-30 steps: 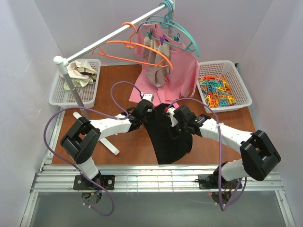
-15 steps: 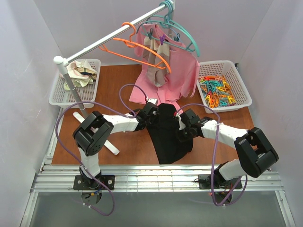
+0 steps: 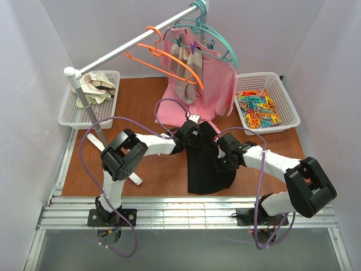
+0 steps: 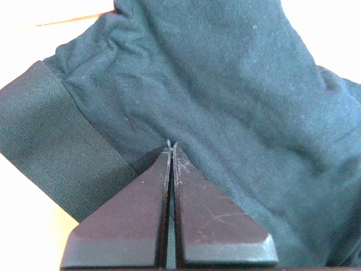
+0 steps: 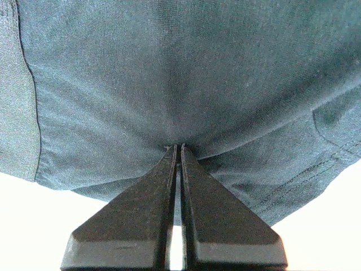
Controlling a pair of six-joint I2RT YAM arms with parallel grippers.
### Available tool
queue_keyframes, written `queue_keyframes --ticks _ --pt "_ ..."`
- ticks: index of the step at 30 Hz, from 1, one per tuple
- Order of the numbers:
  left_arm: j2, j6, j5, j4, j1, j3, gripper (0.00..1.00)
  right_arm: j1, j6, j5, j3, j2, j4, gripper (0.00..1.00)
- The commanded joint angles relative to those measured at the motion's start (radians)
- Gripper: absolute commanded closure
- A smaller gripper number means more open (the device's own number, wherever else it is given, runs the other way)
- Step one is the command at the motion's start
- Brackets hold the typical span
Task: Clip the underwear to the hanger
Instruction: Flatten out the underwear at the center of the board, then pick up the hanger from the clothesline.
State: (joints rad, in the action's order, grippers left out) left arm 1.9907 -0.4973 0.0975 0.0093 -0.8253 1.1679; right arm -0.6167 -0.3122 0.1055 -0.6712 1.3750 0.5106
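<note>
From above, the left gripper [image 3: 192,134] and the right gripper [image 3: 221,156] are both closed on the underwear [image 3: 204,169]. One pinches its upper left edge, the other its right side. The black, soft cloth hangs limp between them over the brown wooden table [image 3: 141,101]. The hanger [image 3: 152,29], thin orange plastic with a hook top, hangs on the metal rail [image 3: 127,49], well apart from the garment.

In the left wrist view, the two dark wedge-shaped fingers [image 4: 141,226] are pressed together, with a small fold of the fine-knit fabric nipped at their tips. A smoother, flatter waistband [image 4: 51,130] lies to the left.

In the right wrist view, the fingers [image 5: 220,231] meet tip to tip, gathering the cloth into radiating creases. A stitched hem [image 5: 293,180] runs along the lower right edge.
</note>
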Motion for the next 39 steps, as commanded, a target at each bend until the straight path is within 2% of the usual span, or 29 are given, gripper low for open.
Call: queue_keyframes --ticks 1,10,17,18,19,21,22,25,26,28,29,30,31,32,34,36,39 --pt "0.052 0.009 -0.041 -0.068 -0.027 0.024 1.00 0.003 -0.033 -0.055 0.010 -0.004 0.126 0.99" --pt "0.017 0.023 0.002 -0.075 -0.049 -0.007 1.00 0.003 -0.016 -0.036 -0.031 -0.022 0.132 0.99" --pt "-0.108 0.072 0.082 -0.109 -0.049 -0.017 1.00 0.015 0.042 -0.052 -0.209 -0.057 0.155 0.99" --pt "-0.124 0.077 0.091 -0.114 -0.049 -0.014 0.97 0.021 0.048 -0.056 -0.265 -0.059 0.166 0.99" --pt "-0.136 0.081 0.100 -0.126 -0.049 -0.014 0.88 0.032 0.065 -0.061 -0.292 -0.059 0.186 0.99" --pt "-0.174 0.088 0.120 -0.140 -0.048 -0.011 0.78 0.058 0.081 -0.069 -0.361 -0.060 0.200 0.99" --pt "-0.188 0.092 0.125 -0.146 -0.048 -0.011 0.67 0.072 0.093 -0.069 -0.379 -0.059 0.215 0.99" --pt "-0.233 0.094 0.140 -0.170 -0.048 -0.011 0.52 0.132 0.114 -0.069 -0.435 -0.054 0.238 0.99" --pt "-0.243 0.094 0.146 -0.176 -0.048 -0.014 0.42 0.149 0.131 -0.070 -0.442 -0.054 0.241 0.99" --pt "-0.286 0.085 0.165 -0.201 -0.048 -0.028 0.35 0.201 0.150 -0.075 -0.470 -0.059 0.247 0.98" --pt "-0.306 0.071 0.169 -0.207 -0.048 -0.039 0.29 0.221 0.163 -0.078 -0.482 -0.060 0.259 0.94" --pt "-0.343 0.063 0.180 -0.221 -0.046 -0.062 0.15 0.251 0.173 -0.078 -0.526 -0.063 0.269 0.89" --pt "-0.368 0.051 0.183 -0.227 -0.046 -0.079 0.11 0.264 0.180 -0.088 -0.554 -0.062 0.288 0.69" --pt "-0.389 0.030 0.183 -0.232 -0.046 -0.094 0.02 0.271 0.200 -0.095 -0.586 -0.066 0.293 0.60" --pt "-0.457 0.008 0.176 -0.247 -0.041 -0.137 0.02 0.275 0.226 -0.086 -0.687 -0.067 0.302 0.38" --pt "-0.495 -0.026 0.176 -0.282 -0.040 -0.154 0.02 0.275 0.246 -0.073 -0.755 -0.056 0.316 0.27" --pt "-0.566 -0.076 0.191 -0.348 -0.040 -0.169 0.02 0.275 0.246 -0.017 -0.916 -0.033 0.324 0.20"
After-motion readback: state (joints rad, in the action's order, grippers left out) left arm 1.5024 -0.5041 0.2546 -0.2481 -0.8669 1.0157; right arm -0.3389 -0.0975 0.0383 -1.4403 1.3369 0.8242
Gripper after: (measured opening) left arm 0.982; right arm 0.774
